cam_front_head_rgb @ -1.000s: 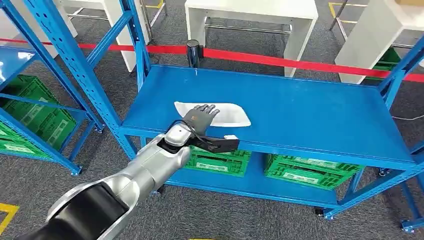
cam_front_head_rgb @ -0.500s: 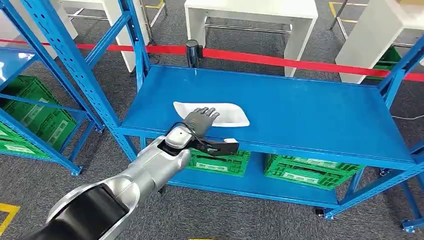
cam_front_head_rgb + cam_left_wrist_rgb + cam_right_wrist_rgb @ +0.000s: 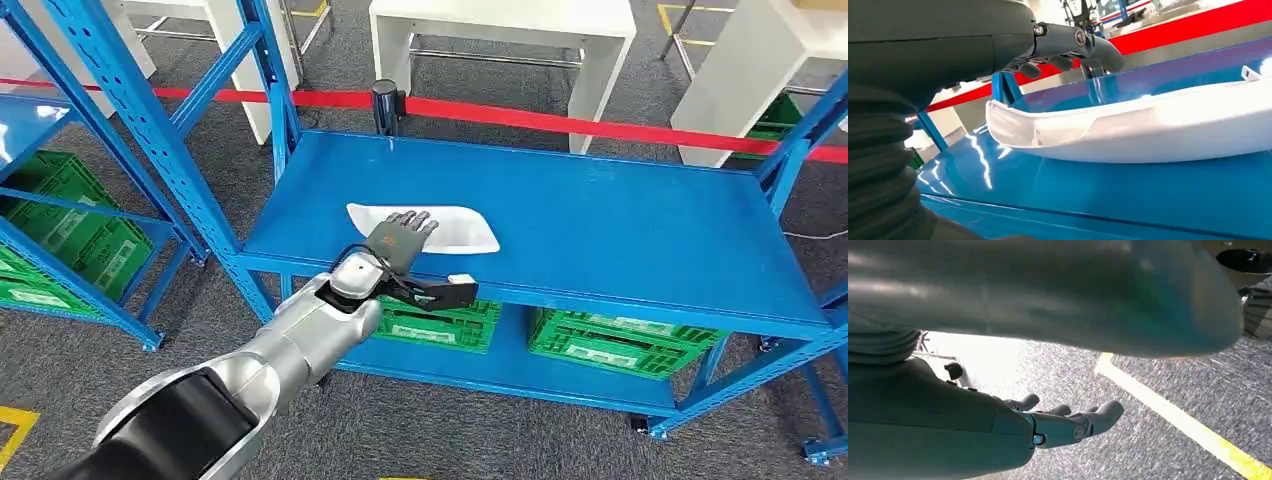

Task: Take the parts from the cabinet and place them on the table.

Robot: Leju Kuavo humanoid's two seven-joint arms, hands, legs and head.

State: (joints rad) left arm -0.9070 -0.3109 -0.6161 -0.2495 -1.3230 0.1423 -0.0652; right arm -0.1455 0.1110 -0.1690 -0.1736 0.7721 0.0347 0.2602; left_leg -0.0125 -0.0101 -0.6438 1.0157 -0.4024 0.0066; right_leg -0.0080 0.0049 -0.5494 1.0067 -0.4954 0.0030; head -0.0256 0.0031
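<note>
From the head view, the left hand (image 3: 400, 238) lies flat, fingers extended, over the near left part of a long white plastic part (image 3: 455, 228) on the blue shelf (image 3: 620, 230). Its wrist view shows the fingers (image 3: 1058, 52) above the part (image 3: 1148, 125), gripping nothing. The right hand (image 3: 1068, 422) hangs over grey carpet (image 3: 1168, 385), its fingers loosely apart and empty.

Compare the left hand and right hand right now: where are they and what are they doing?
The left hand reaches over the blue shelf, fingers spread above the white part; the right hand hangs over grey carpet by a yellow floor line. The left hand sits at the part, grip not yet plain; the right hand is near nothing. Both are dark grey and hold nothing visible.
</note>
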